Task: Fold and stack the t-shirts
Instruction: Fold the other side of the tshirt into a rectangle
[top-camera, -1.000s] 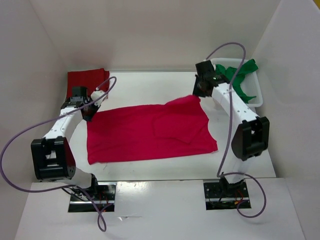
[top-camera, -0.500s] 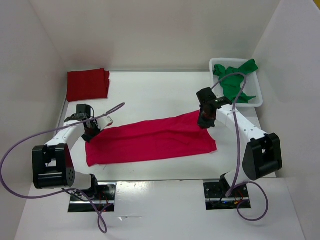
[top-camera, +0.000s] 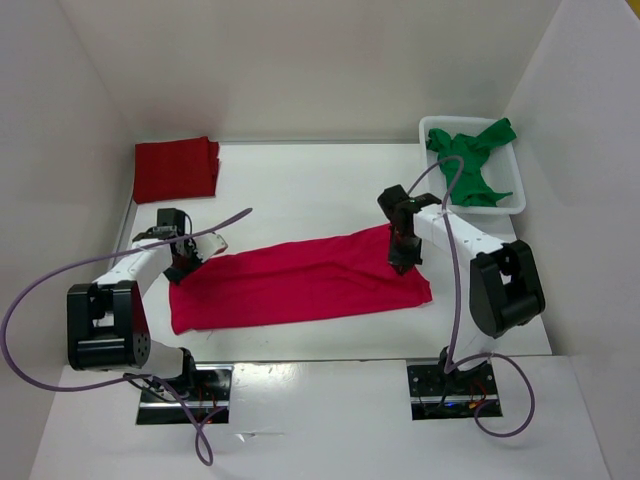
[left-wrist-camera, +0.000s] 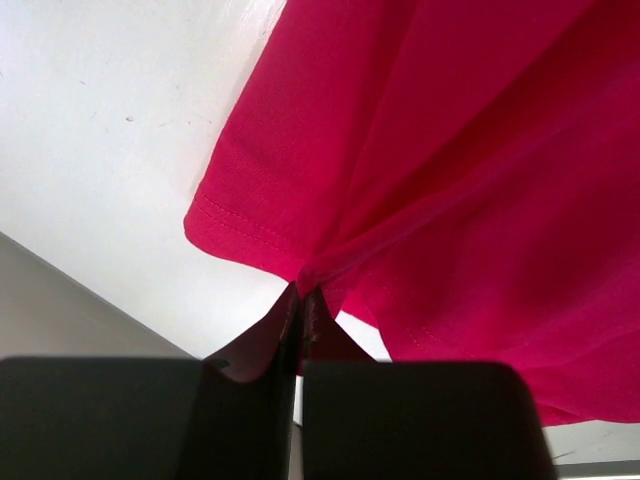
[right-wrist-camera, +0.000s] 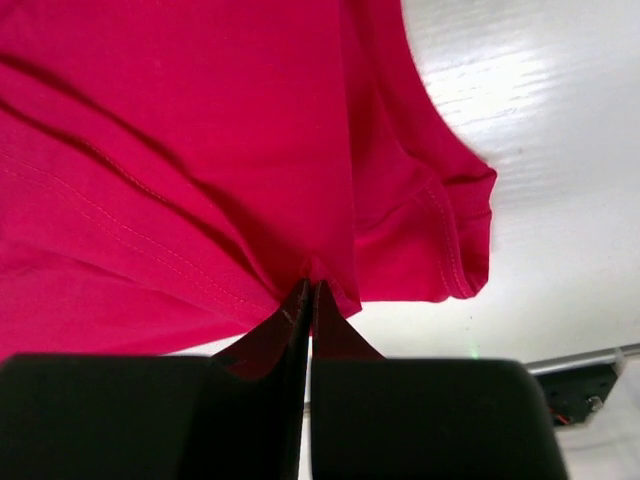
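A crimson t-shirt (top-camera: 300, 280) lies folded lengthwise into a long band across the middle of the table. My left gripper (top-camera: 184, 262) is shut on the shirt's left edge (left-wrist-camera: 300, 275), and my right gripper (top-camera: 400, 256) is shut on its right edge (right-wrist-camera: 312, 275). A dark red t-shirt (top-camera: 176, 168) lies folded at the back left corner. A green t-shirt (top-camera: 470, 160) hangs crumpled in and over the basket at the back right.
The white perforated basket (top-camera: 508, 204) stands at the back right by the wall. White walls close in the table on the left, back and right. Purple cables loop from both arms.
Both grippers have carried the shirt's far edge toward the near side, folding the crimson shirt from a spread sheet into a narrow band. In the last half second the right arm shifted slightly left.
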